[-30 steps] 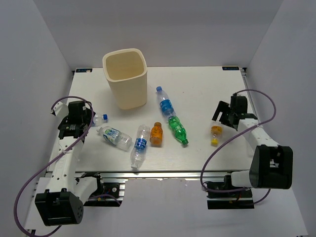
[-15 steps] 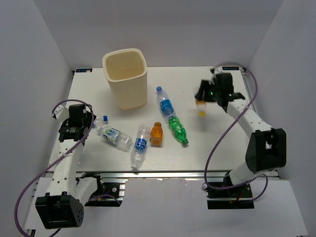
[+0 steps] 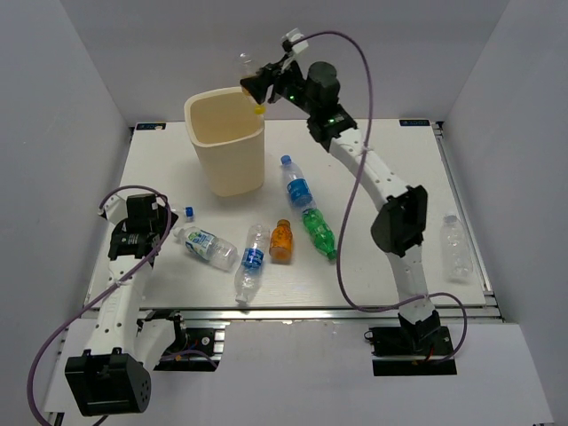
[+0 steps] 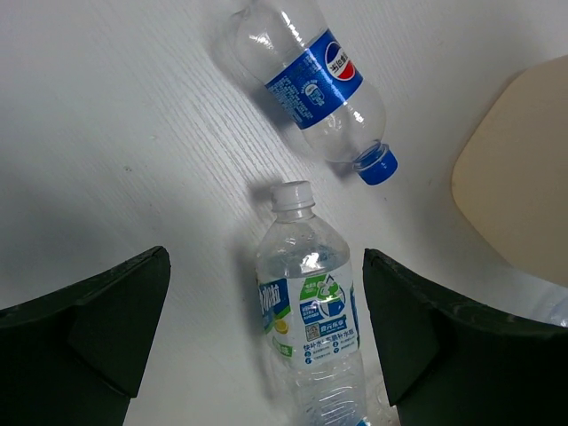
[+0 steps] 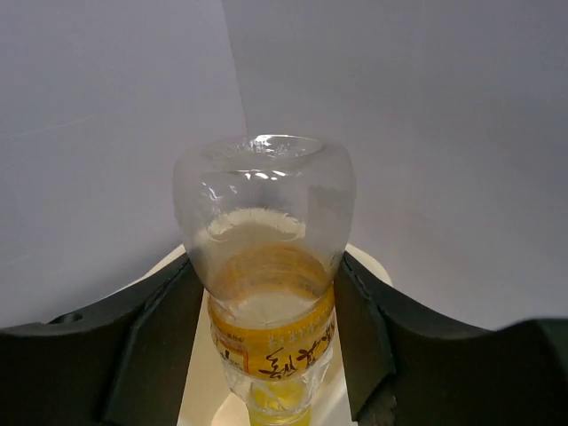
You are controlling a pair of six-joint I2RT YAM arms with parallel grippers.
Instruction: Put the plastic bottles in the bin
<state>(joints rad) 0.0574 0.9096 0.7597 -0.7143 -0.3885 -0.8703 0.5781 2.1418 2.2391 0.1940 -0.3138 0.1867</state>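
My right gripper (image 3: 257, 89) is opening around a clear bottle with an orange-yellow label (image 5: 269, 330), held cap down above the right rim of the cream bin (image 3: 224, 146). Its yellow cap (image 3: 258, 109) hangs over the bin's opening, and the bin rim (image 5: 368, 263) shows behind the bottle. Several plastic bottles lie on the table: a blue-labelled one (image 3: 298, 191), a green one (image 3: 319, 233), an orange one (image 3: 281, 241), another blue-labelled one (image 3: 251, 260). My left gripper (image 4: 266, 337) is open, low over a white-capped clear bottle (image 4: 311, 311), with a blue-capped bottle (image 4: 315, 80) beyond it.
One more clear bottle (image 3: 456, 244) lies near the table's right edge. White walls close in the table on three sides. The bin (image 4: 519, 177) stands to the right in the left wrist view. The right arm stretches diagonally across the table's back half.
The right gripper took hold of the orange-labelled bottle at the table's right side and carried it up and left to above the bin. The left arm has hardly moved.
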